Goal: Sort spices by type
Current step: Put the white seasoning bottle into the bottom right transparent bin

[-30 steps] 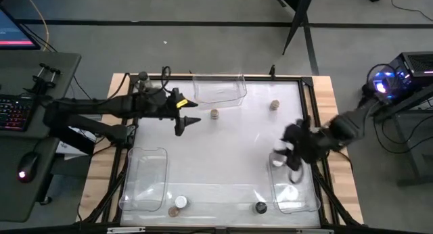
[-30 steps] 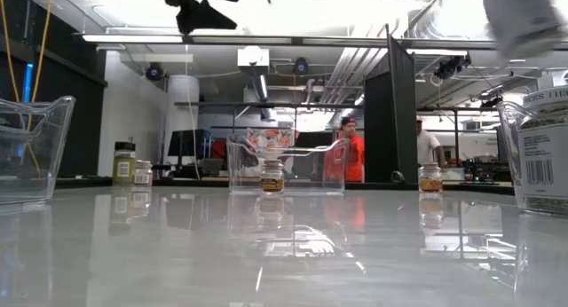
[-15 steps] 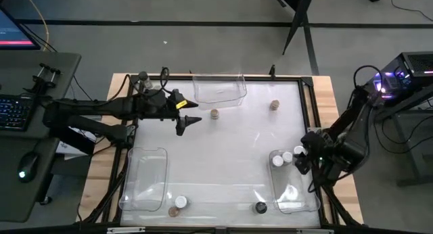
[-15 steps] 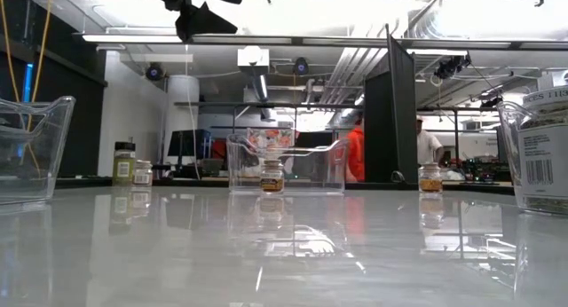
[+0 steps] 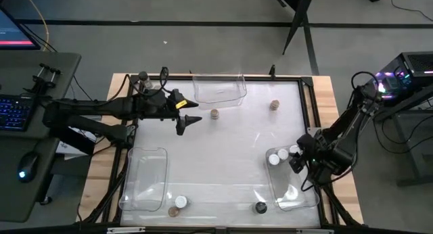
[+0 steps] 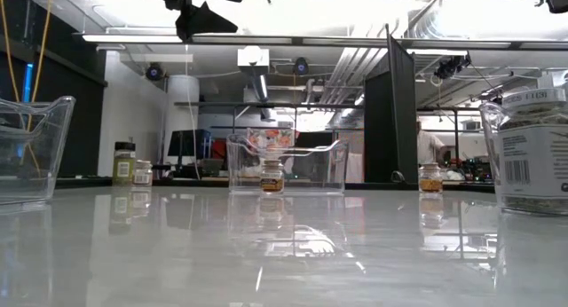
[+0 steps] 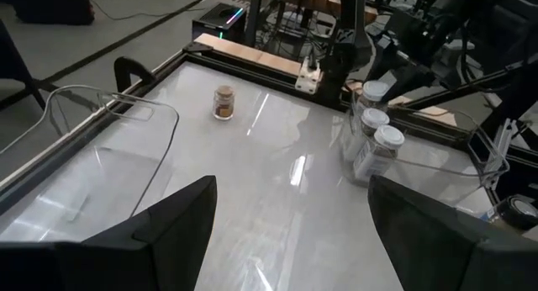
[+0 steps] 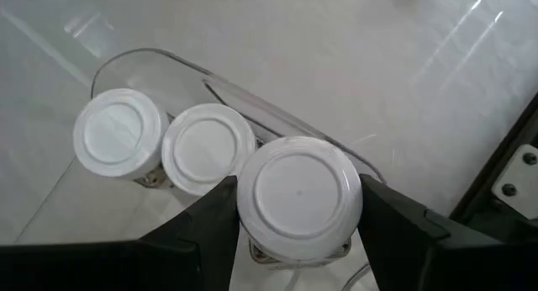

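My right end effector (image 8: pixel 298 232) was clamped around a white-lidded spice jar (image 8: pixel 299 198), held over the clear bin (image 5: pixel 292 193) at the worktop's right, beside two matching jars (image 8: pixel 164 144). Jar looked light, rigid, smooth; best gripped across the body below the lid. Bin wall crowded the drop. My left end effector (image 5: pixel 191 120) hung with fingers apart near the far bin (image 5: pixel 220 90).
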`<state>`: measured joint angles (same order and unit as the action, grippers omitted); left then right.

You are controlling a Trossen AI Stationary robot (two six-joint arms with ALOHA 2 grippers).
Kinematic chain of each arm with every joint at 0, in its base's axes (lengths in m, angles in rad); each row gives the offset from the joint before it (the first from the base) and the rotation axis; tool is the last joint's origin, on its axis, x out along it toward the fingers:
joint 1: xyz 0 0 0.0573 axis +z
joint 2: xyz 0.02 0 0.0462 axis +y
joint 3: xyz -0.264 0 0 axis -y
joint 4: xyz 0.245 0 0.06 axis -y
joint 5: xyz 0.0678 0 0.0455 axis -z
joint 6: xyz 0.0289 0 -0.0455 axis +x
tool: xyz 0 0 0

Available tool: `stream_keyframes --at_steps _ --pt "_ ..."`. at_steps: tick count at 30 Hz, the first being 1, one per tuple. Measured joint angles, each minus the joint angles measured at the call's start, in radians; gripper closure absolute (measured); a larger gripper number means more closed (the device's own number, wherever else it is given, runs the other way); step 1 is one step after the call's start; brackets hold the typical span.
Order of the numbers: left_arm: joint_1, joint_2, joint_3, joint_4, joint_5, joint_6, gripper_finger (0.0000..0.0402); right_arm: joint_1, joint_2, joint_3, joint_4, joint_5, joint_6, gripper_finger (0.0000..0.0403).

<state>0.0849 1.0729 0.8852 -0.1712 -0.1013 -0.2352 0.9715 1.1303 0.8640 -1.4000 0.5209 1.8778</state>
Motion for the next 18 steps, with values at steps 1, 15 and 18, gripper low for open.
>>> stream_keyframes --at_steps 1,15,18 --pt "0.000 0.000 0.000 0.001 0.000 0.000 0.0108 0.000 0.000 -0.002 0.000 0.001 0.000 0.0200" --pt "0.000 0.000 0.000 0.006 -0.013 0.001 0.0108 0.000 0.000 -0.003 -0.001 0.002 -0.019 0.0153" --pt "0.000 0.000 0.000 0.006 -0.013 0.002 0.0108 0.000 0.000 0.006 -0.010 0.001 -0.019 0.0153"
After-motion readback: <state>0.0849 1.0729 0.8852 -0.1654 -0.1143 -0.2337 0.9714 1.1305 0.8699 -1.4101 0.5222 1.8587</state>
